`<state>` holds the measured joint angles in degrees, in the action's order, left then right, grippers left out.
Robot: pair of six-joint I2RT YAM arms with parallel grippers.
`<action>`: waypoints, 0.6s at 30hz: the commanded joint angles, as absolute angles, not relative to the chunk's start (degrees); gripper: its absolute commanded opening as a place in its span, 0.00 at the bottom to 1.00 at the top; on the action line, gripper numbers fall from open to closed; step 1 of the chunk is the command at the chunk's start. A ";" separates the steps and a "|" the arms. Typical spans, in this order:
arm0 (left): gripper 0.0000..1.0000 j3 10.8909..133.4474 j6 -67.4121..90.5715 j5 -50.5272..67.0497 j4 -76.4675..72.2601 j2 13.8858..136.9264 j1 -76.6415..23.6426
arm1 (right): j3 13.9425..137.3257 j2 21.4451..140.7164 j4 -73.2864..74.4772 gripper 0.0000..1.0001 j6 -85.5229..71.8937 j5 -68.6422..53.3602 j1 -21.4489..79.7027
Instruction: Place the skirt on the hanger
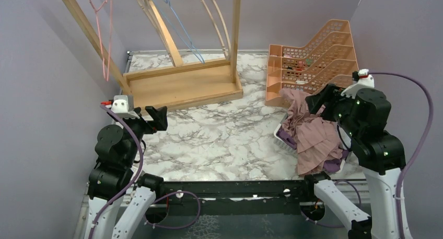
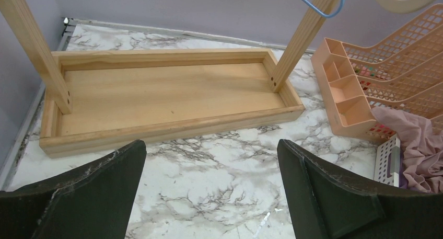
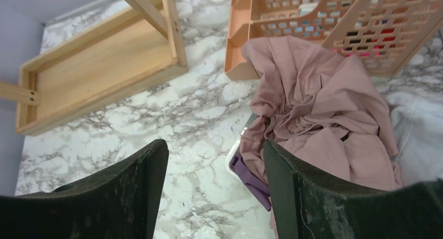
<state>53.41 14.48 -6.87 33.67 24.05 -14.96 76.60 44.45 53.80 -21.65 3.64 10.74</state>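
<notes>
A dusty pink skirt (image 1: 312, 132) lies crumpled over a white basket (image 1: 283, 140) at the right; it also shows in the right wrist view (image 3: 318, 108) and at the left wrist view's edge (image 2: 412, 145). Hangers hang from the wooden rack: a pink one (image 1: 106, 35), a blue one (image 1: 180, 27) and wooden ones (image 1: 217, 19). My right gripper (image 1: 318, 100) is open and empty above the skirt's far edge (image 3: 214, 160). My left gripper (image 1: 156, 117) is open and empty above bare marble in front of the rack's base (image 2: 211, 160).
The wooden rack's tray base (image 1: 183, 84) stands at the back left. An orange tiered organiser (image 1: 313, 61) stands at the back right behind the basket. A purple cloth (image 3: 251, 179) sticks out of the basket under the skirt. Purple walls close in both sides.
</notes>
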 commanded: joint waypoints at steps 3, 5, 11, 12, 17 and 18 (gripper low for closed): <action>0.99 49.98 18.53 -8.09 30.61 22.21 -14.45 | 69.74 48.69 53.84 0.73 -23.60 0.04 10.20; 0.99 47.24 21.90 -7.52 30.50 21.27 -14.43 | 66.58 50.46 51.47 0.74 -24.32 -0.22 10.13; 0.99 37.24 33.41 -5.95 30.76 17.27 -14.33 | 61.69 60.27 45.73 0.74 -25.85 4.87 10.13; 0.99 35.93 35.27 -5.62 30.77 16.56 -14.34 | 61.57 62.35 45.15 0.74 -26.23 6.64 10.12; 0.99 34.00 37.70 -2.23 30.15 16.32 -14.33 | 62.11 72.45 42.37 0.71 -27.54 12.70 10.11; 0.99 33.89 37.63 -1.84 30.10 16.79 -14.33 | 62.09 74.01 41.46 0.71 -27.56 13.42 10.06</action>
